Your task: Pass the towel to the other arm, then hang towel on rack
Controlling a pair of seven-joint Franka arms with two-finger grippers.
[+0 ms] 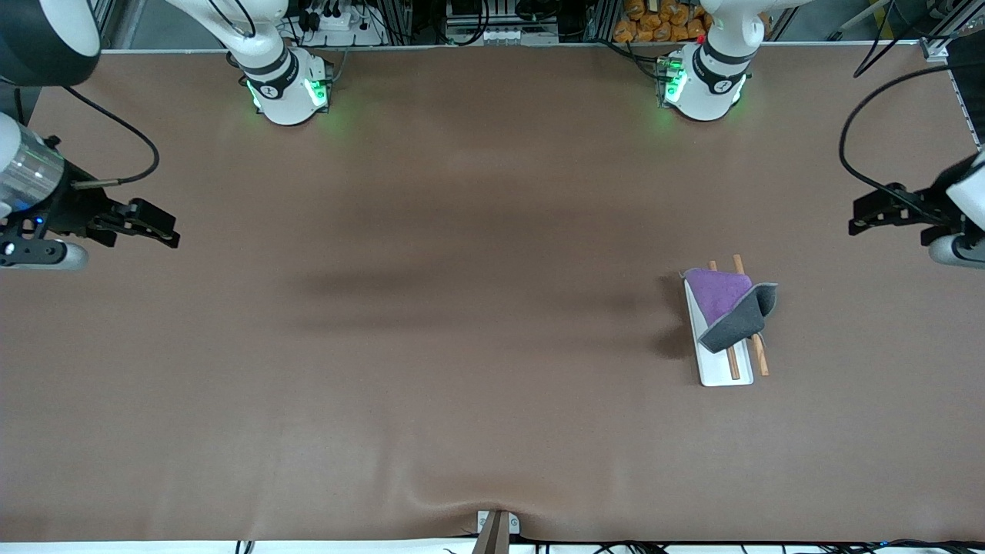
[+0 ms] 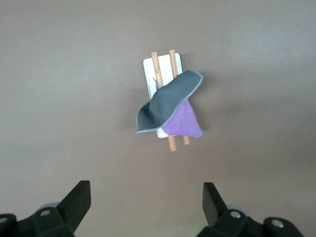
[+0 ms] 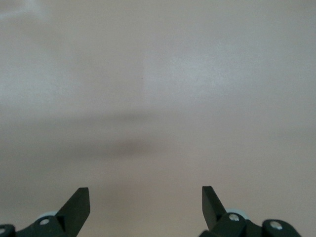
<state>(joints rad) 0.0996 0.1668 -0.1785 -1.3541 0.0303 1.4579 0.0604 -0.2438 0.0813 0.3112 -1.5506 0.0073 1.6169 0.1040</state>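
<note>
The towel (image 1: 729,306), purple on one face and dark grey on the other, hangs draped over the rack (image 1: 723,365), a white base with two wooden rods, toward the left arm's end of the table. In the left wrist view the towel (image 2: 170,106) covers the rack (image 2: 163,66) across its rods. My left gripper (image 1: 862,219) is open and empty, held up at the left arm's end of the table, apart from the towel. My right gripper (image 1: 165,231) is open and empty, held up at the right arm's end, with only bare table under it (image 3: 145,197).
The brown table (image 1: 462,346) is bare apart from the rack. A small bracket (image 1: 496,527) sits at the table edge nearest the front camera. Both arm bases (image 1: 288,88) stand along the edge farthest from that camera.
</note>
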